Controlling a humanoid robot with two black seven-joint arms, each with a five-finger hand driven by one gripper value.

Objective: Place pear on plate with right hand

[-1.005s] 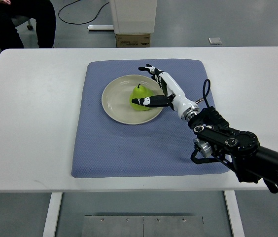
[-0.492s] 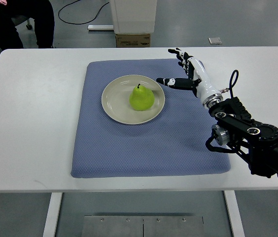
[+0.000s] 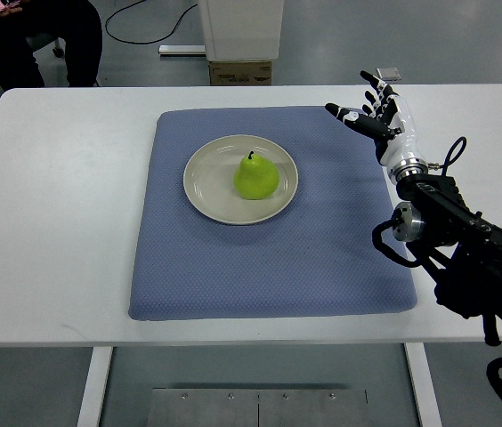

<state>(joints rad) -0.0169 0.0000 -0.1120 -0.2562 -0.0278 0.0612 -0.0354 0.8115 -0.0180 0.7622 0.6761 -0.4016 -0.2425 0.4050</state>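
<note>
A green pear [image 3: 256,177] stands upright on the cream plate [image 3: 205,182], a little right of the plate's middle. The plate rests on a blue mat [image 3: 269,258]. My right hand [image 3: 365,106] is over the mat's far right corner, well clear of the pear, with its fingers spread and nothing in them. Its black arm [image 3: 451,245] runs down to the picture's lower right. The left arm does not show.
The mat lies on a white table [image 3: 55,205]. Beyond the table's far edge stand a white pedestal with a cardboard box [image 3: 239,71] and a small grey object [image 3: 388,73] on the floor. A seated person's legs [image 3: 28,40] show at the top left.
My right hand has let go of the pear and drawn back up and to the right, from the plate to the mat's far right corner. The pear stays on the plate.
</note>
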